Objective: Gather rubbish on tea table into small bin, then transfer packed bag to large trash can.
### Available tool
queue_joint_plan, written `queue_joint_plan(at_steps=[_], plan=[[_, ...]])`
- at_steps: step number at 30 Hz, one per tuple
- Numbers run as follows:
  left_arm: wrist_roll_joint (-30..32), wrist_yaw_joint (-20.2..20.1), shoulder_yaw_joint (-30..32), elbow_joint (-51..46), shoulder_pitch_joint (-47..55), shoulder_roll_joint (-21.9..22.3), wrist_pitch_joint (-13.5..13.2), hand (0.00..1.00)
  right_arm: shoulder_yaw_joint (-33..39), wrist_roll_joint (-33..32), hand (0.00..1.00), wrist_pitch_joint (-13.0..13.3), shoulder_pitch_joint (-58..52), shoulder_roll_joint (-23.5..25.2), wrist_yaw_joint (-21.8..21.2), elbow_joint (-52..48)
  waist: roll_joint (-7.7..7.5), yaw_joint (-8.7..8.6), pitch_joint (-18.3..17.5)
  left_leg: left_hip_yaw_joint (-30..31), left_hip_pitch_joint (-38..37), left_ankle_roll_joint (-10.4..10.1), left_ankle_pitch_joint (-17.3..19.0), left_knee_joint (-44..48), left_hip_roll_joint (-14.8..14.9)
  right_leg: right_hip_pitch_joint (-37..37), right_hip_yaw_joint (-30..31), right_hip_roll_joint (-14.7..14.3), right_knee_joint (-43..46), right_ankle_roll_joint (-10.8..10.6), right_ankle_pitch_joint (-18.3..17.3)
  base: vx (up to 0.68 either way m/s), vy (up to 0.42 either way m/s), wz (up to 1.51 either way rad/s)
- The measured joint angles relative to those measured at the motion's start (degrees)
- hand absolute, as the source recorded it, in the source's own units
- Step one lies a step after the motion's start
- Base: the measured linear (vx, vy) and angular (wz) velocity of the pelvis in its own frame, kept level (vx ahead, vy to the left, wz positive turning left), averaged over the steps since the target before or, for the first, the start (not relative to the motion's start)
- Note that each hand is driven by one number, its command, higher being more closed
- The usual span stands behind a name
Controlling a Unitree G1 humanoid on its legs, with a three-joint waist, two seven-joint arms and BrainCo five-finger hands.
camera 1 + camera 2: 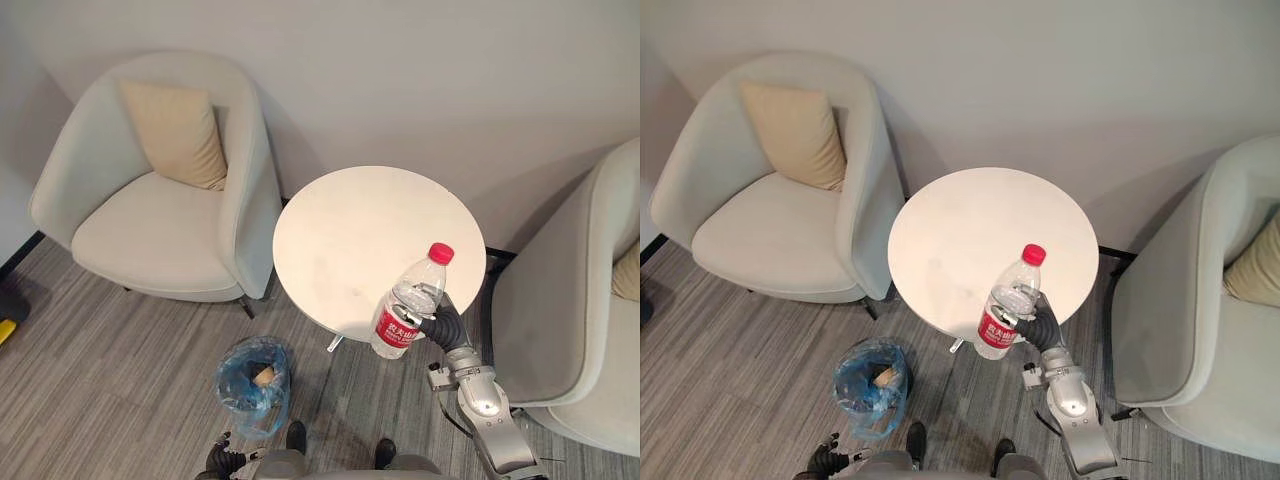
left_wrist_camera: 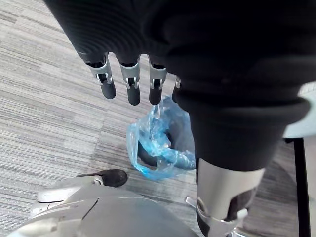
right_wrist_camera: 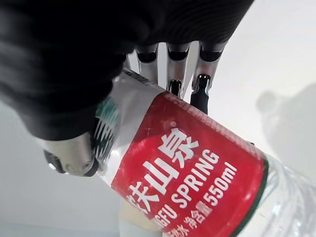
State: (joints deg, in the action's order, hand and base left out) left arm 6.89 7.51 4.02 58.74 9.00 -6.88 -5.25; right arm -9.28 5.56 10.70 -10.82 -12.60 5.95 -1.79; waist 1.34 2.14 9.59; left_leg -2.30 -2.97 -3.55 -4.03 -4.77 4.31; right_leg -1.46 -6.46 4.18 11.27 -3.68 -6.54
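Observation:
A clear plastic bottle (image 1: 411, 302) with a red cap and red label is held tilted over the near edge of the round white tea table (image 1: 350, 230). My right hand (image 1: 441, 322) is shut on the bottle; in the right wrist view its fingers (image 3: 199, 90) curl round the labelled body (image 3: 190, 180). The small bin (image 1: 255, 385), lined with a blue bag and holding some rubbish, stands on the floor to the table's near left. My left hand (image 2: 129, 79) hangs low near the bin with its fingers straight and nothing in them.
A beige armchair (image 1: 160, 190) with a tan cushion (image 1: 178, 132) stands left of the table, against the wall. Another beige armchair (image 1: 575, 300) is close on the right. Grey striped carpet lies between bin and table.

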Motion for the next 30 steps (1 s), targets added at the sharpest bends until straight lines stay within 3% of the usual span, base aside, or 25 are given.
queue_joint_plan(at_steps=[4,5,6,7,10,12,15,16,17,18,20,22,23,24,26,28,30], plan=[[0.0,0.0,-1.5,0.2,-0.1,-0.3,-0.2,0.00,-0.3,4.1,1.00,0.0,-3.4,0.0,0.0,-2.8,-0.20,-1.32,-0.1,0.9,1.3,0.4,1.3,2.7,-1.6,-2.2,1.0,2.0,7.2,-1.0,-3.5,-0.06,-0.005,0.14],[0.0,0.0,-2.1,0.2,-0.5,-0.8,-0.2,0.00,0.0,5.1,1.00,0.2,-4.9,0.0,0.3,-4.8,-0.40,-2.05,-0.2,2.9,2.4,0.5,1.6,2.9,-2.5,-3.3,5.2,2.1,10.0,-2.6,-5.2,-0.11,-0.058,0.93],[0.0,0.0,-2.3,0.1,-0.8,-1.1,-0.3,0.00,0.1,6.3,1.00,0.2,-5.8,-0.1,0.5,-5.7,-0.85,-2.79,-0.4,5.8,3.6,0.2,1.3,3.0,-3.5,-3.4,7.8,2.3,11.0,-2.8,-7.2,-0.07,-0.075,0.96],[0.0,0.0,-2.3,0.2,-0.8,-1.1,-0.2,0.00,0.0,6.5,1.00,0.2,-5.8,-0.1,0.4,-5.8,-0.85,-2.76,-0.5,7.3,4.0,0.1,1.1,3.1,-3.9,-3.8,7.4,2.4,11.6,-2.4,-7.7,-0.07,-0.106,0.79],[-0.2,0.0,-2.5,0.2,-0.5,-1.0,-0.2,0.00,0.0,7.7,1.00,0.2,-6.4,0.0,1.2,-6.1,-0.31,-2.65,-1.0,12.4,6.5,0.0,-0.4,3.9,-4.4,-4.0,6.7,1.9,12.9,-4.3,-9.2,-0.07,-0.103,0.82],[-0.3,0.1,-2.3,-0.5,-1.6,-1.0,-0.3,0.00,-0.4,8.2,1.00,0.2,-6.4,-0.2,1.8,-6.6,-0.70,-1.58,-1.4,16.4,10.4,-0.5,-2.5,5.1,-4.7,-5.7,7.7,0.5,13.9,-1.6,-10.3,-0.07,-0.114,0.95],[-1.4,0.1,-2.9,-1.3,-2.2,-0.9,-0.3,0.00,-0.9,8.5,1.00,0.1,-4.4,-0.3,2.9,-6.6,-0.21,-0.82,-1.2,20.8,15.2,-1.1,-5.0,6.1,-4.4,-8.6,2.4,-0.5,15.5,0.7,-10.3,-0.11,-0.129,0.92],[-1.8,0.2,-3.4,-1.3,-2.2,-0.8,-0.2,0.00,-0.9,8.5,1.00,0.1,-3.9,-0.3,3.0,-6.6,-0.04,-0.49,-1.1,20.9,15.5,0.3,-5.1,5.8,-4.5,-8.8,1.5,-0.7,15.7,1.0,-10.3,-0.15,-0.138,0.70],[-2.0,0.2,-3.9,-1.3,-2.3,-0.9,-0.2,0.00,-0.7,8.5,1.00,-0.1,-2.9,-0.3,3.7,-6.4,0.09,0.16,-1.0,18.0,15.8,6.9,-3.1,4.1,-3.5,-8.4,0.1,-1.1,14.5,2.7,-9.3,-0.19,-0.139,0.86],[-2.1,0.1,-3.9,-0.6,-2.9,-1.5,-0.2,0.00,-0.4,8.5,1.00,-0.1,-2.0,-0.1,4.1,-6.4,-0.78,-0.15,-1.1,11.0,16.2,12.3,3.0,3.6,-2.3,-7.0,-1.9,0.3,10.0,3.9,-7.2,-0.17,-0.096,1.02],[-2.2,0.2,-3.9,-0.7,-4.9,-2.1,-0.2,0.00,1.8,8.4,1.00,0.0,-0.4,0.0,4.7,-6.3,-1.85,-1.16,0.0,0.3,19.9,10.3,3.1,14.8,-2.4,-5.8,-7.0,3.1,7.3,4.1,-5.0,-0.20,-0.065,1.29],[-2.2,0.3,-4.4,-0.7,-5.0,-2.0,-0.2,0.00,4.2,8.4,1.00,-0.1,-0.4,0.1,5.4,-6.2,-1.56,-1.70,-0.2,-5.4,19.1,10.1,3.1,22.0,-2.4,-4.8,-11.0,4.8,6.1,3.9,-4.3,-0.15,-0.047,1.14],[-2.1,0.3,-4.6,-0.7,-4.9,-1.7,-0.2,0.00,5.6,8.4,1.00,-0.1,-0.4,0.2,5.6,-5.8,-1.10,-1.87,-0.3,-7.3,16.0,7.7,4.7,22.6,-2.0,-3.7,-12.6,4.9,4.8,3.4,-3.5,-0.06,0.015,0.74],[-1.9,0.3,-4.6,-0.7,-4.3,-1.1,-0.2,0.00,6.5,8.5,1.00,-0.4,-0.4,0.3,5.6,-5.6,-0.43,-1.48,-0.6,-8.2,11.1,4.2,6.5,18.5,-1.5,-2.7,-13.2,4.1,3.5,2.9,-2.8,-0.02,0.039,0.60],[-1.6,0.2,-4.6,-0.7,-3.7,-0.7,-0.2,0.00,6.8,8.5,1.00,-0.6,0.2,0.7,5.7,-4.8,0.75,-1.33,-1.0,-7.4,7.1,1.8,6.6,10.6,-1.0,-2.5,-13.7,2.6,2.8,2.3,-2.0,0.01,0.080,0.24],[-1.5,0.2,-4.6,-0.6,-3.4,-1.5,-0.1,0.00,6.2,8.5,1.00,-1.1,0.5,2.5,5.6,-3.1,-0.44,-1.09,-1.1,-7.0,7.0,1.7,6.4,10.4,-1.4,-1.6,-11.0,1.9,0.9,1.4,-1.0,-0.01,0.088,0.11],[-1.4,0.2,-4.7,-0.6,-2.6,-1.5,-0.1,0.00,5.7,8.5,1.00,-1.1,0.4,3.9,5.1,-2.3,-0.51,-0.87,-1.3,-7.2,6.0,1.8,6.4,10.2,-1.7,0.0,-10.6,1.8,-1.0,1.1,0.1,-0.03,0.080,-0.02]])
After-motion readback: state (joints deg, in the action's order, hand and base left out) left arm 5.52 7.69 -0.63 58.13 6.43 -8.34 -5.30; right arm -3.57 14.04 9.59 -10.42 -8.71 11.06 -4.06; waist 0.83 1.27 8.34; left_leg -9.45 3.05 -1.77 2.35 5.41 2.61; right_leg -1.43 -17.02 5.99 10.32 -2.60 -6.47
